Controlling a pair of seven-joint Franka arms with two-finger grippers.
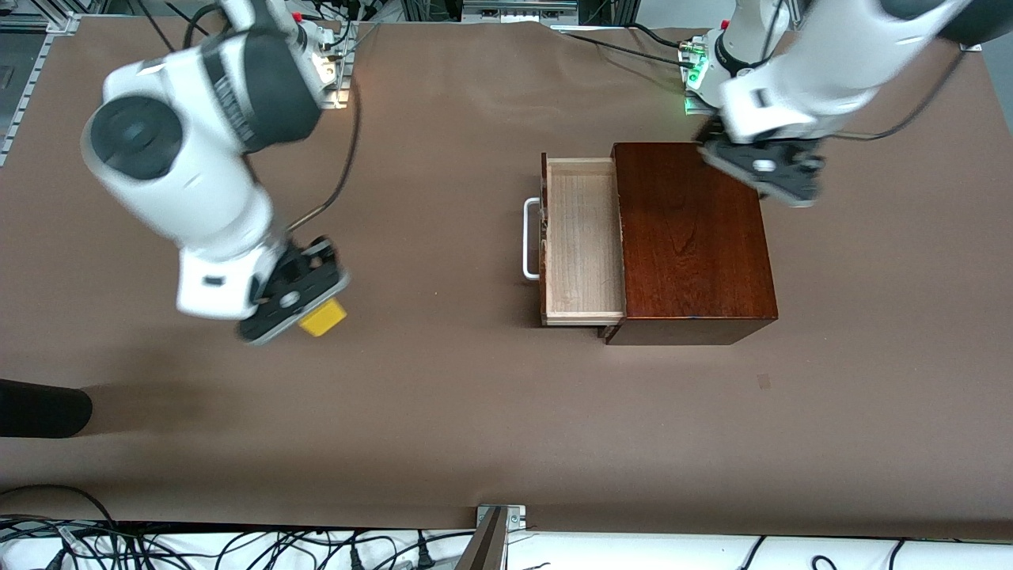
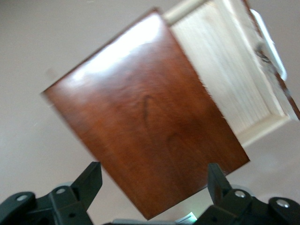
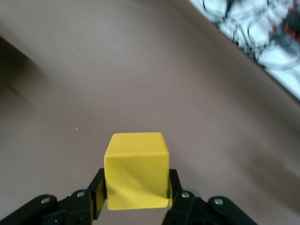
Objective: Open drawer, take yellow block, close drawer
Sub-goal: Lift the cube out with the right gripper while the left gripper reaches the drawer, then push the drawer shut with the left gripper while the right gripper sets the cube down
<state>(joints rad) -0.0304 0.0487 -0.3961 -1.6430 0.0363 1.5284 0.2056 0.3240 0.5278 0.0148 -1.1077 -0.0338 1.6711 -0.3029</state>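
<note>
My right gripper [image 1: 315, 310] is shut on the yellow block [image 1: 324, 318], held over bare table toward the right arm's end. In the right wrist view the yellow block [image 3: 136, 171] sits squarely between the two fingers of the right gripper [image 3: 136, 191]. The drawer [image 1: 582, 237] stands pulled out of the dark brown wooden box [image 1: 692, 237], its pale tray empty and its white handle [image 1: 529, 237] pointing toward the right arm's end. My left gripper [image 1: 764, 170] hangs open over the box's corner nearest the left arm's base. In the left wrist view the left gripper [image 2: 153, 183] holds nothing above the box [image 2: 140, 122].
A dark rounded object [image 1: 39, 408] pokes in at the table's edge on the right arm's end, nearer the camera than the block. Cables and a metal bracket [image 1: 497, 518] run along the table's near edge. Brown table surface [image 1: 443, 380] spreads between block and drawer.
</note>
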